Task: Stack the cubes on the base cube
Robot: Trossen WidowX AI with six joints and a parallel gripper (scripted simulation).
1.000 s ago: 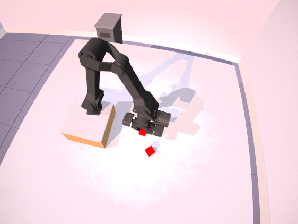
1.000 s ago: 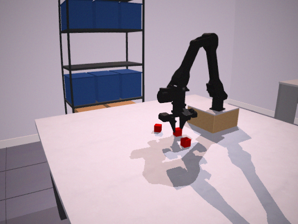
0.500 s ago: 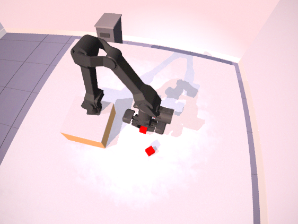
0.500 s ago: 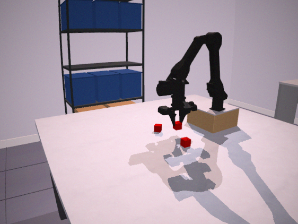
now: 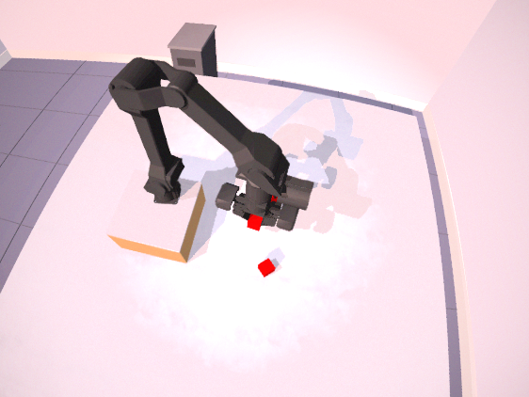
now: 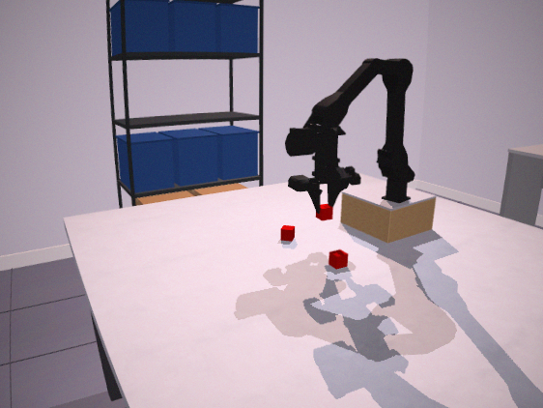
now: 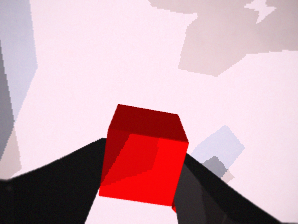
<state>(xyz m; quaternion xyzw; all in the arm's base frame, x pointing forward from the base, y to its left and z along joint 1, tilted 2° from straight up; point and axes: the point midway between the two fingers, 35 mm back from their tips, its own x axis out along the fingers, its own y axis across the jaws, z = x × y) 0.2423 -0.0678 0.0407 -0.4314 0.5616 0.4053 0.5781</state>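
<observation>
The claw (image 5: 257, 220) (image 6: 325, 207) (image 7: 142, 152) grips a red cube (image 5: 254, 222) (image 6: 324, 212) (image 7: 142, 165) above the worktop (image 5: 292, 329) (image 6: 217, 309) (image 7: 75, 60), well inside its edges, near the arm's block (image 5: 151, 249) (image 6: 411, 219).

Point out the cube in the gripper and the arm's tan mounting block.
Held red cube (image 5: 254, 223) (image 6: 325, 213) (image 7: 139, 167): top, exterior, wrist; visible faces.
Tan mounting block (image 5: 151, 250) (image 6: 366, 219): top, exterior; side face.

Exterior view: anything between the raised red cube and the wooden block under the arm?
Only a narrow stretch of white tabletop shows between raised cube and wooden block.
</observation>
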